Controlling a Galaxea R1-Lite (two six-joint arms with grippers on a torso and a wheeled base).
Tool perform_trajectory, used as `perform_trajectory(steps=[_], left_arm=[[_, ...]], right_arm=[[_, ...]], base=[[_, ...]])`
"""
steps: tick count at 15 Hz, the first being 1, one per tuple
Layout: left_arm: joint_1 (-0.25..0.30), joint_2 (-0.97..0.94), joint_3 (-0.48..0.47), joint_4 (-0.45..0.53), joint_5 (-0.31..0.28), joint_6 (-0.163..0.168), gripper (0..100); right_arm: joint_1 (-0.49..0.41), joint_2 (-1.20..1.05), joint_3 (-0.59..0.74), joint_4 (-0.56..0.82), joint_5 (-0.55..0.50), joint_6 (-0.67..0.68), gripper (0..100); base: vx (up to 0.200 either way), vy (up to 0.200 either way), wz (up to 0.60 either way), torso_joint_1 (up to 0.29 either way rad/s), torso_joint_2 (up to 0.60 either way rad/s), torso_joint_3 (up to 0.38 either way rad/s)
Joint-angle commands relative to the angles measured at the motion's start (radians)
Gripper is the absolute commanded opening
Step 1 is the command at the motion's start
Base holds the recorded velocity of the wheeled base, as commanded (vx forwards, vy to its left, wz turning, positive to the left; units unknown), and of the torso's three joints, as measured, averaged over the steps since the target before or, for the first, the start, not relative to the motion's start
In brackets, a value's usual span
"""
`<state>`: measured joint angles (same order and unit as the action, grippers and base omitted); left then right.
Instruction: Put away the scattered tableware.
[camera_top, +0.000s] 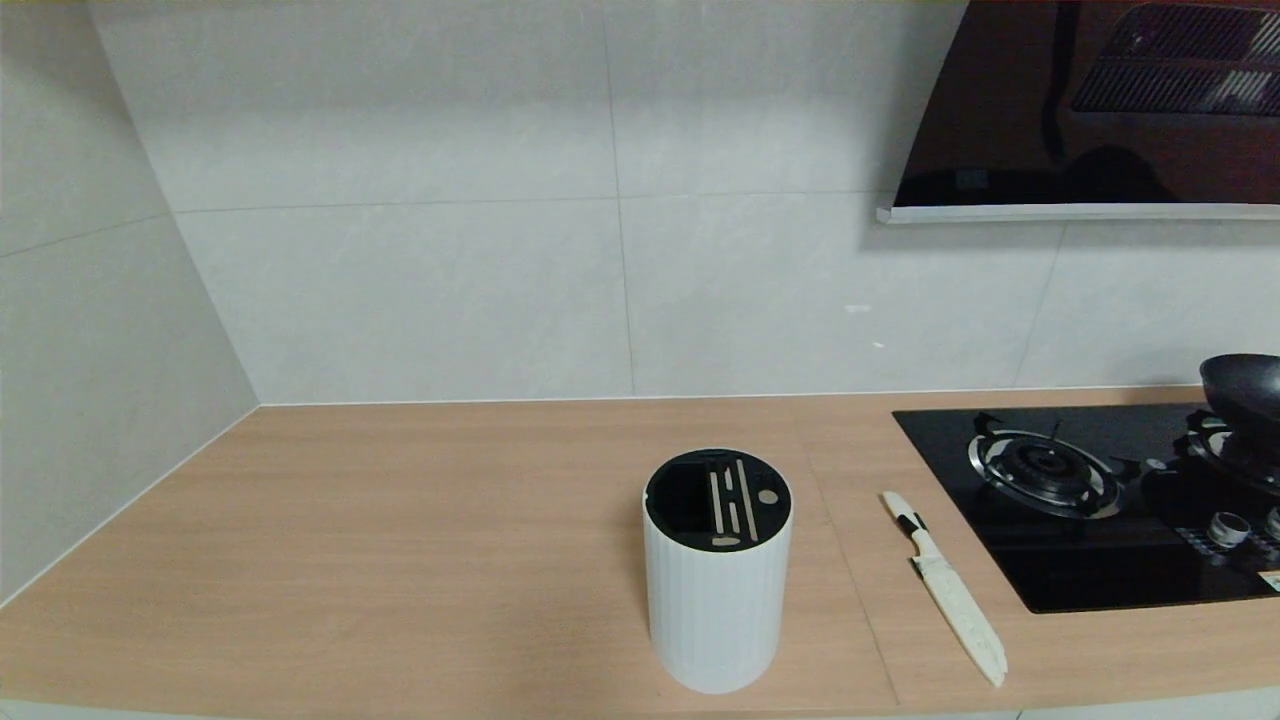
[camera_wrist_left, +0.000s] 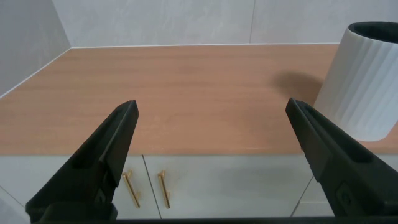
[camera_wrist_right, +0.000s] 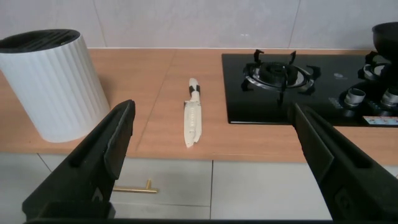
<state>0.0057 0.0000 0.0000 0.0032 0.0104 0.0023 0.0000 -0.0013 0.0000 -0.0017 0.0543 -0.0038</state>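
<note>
Knife (camera_top: 945, 585) laid loose beside its slotted holder (camera_top: 715, 590).
Before the counter (camera_top: 400, 520) edge, the left gripper (camera_wrist_left: 210, 107) and right gripper (camera_wrist_right: 212, 107) are spread wide and empty, judged ready for pickup; farther in, the knife is laid flat right of the upright holder, slots upward.

The left gripper (camera_wrist_left: 211, 107) is made up of two matte black, wedge-shaped fingers (camera_wrist_left: 102, 158). Each is broad at the base and tapered to a blunt, squared tip. The right gripper (camera_wrist_right: 212, 107) is built from the same pair of black tapered fingers (camera_wrist_right: 99, 162), whose faces are flat, smooth and unmarked.
</note>
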Motion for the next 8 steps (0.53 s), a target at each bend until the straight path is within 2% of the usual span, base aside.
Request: perform_trajectory(steps=[1, 5, 6, 7, 8], left_arm=[[0.0, 0.0, 0.0, 0.0, 0.0, -0.001, 100], [0.0, 0.0, 0.0, 0.0, 0.0, 0.001, 100], [0.0, 0.0, 0.0, 0.0, 0.0, -0.001, 100], [0.0, 0.0, 0.0, 0.0, 0.0, 0.001, 100], [0.0, 0.0, 0.0, 0.0, 0.0, 0.001, 100]], right_arm=[[0.0, 0.001, 0.0, 0.0, 0.001, -0.001, 100], [0.0, 0.001, -0.021, -0.012, 0.001, -0.002, 100], [0.0, 0.001, -0.098, -0.02, 0.006, 0.011, 100], [0.009, 0.06, -0.181, 0.034, 0.036, 0.03, 100], [0.014, 0.13, -0.207, 0.072, 0.079, 0.027, 100]], base=[[0.0, 0.0, 0.0, 0.0, 0.0, 0.0], [0.0, 0.0, 0.0, 0.0, 0.0, 0.0], [0.0, 0.0, 0.0, 0.0, 0.0, 0.0], [0.0, 0.0, 0.0, 0.0, 0.0, 0.0], [0.0, 0.0, 0.0, 0.0, 0.0, 0.0]])
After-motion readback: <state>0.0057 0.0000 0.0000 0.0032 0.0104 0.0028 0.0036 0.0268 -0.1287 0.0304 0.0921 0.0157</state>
